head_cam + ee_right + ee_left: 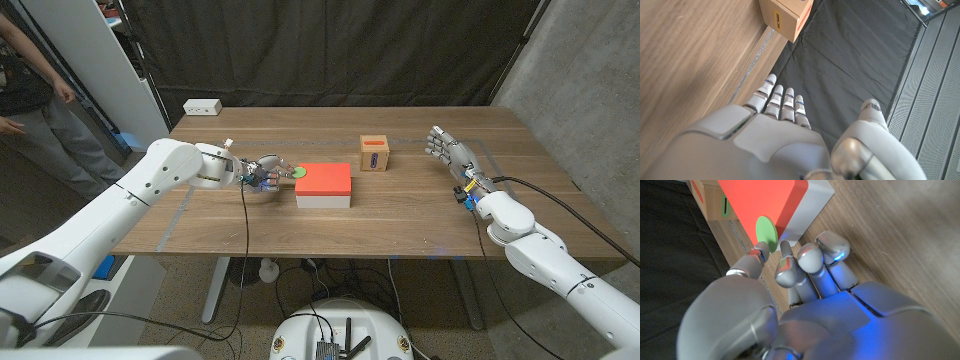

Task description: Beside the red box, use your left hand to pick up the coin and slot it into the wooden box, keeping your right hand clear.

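wooden box [785,17] cropped, coin [767,232] grip unclear

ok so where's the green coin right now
In the head view the green coin sits at the left end of the red box, at the left hand's fingertips; whether it's gripped isn't clear.

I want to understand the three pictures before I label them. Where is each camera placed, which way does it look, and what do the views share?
Head view: on the robot's head, looking down over the table; both arms show, left robot hand at the red box, right robot hand apart.
Left wrist view: on the left wrist, looking along that hand at the green coin.
Right wrist view: on the right wrist, along that hand.
Shared: the wooden box shows in all three.
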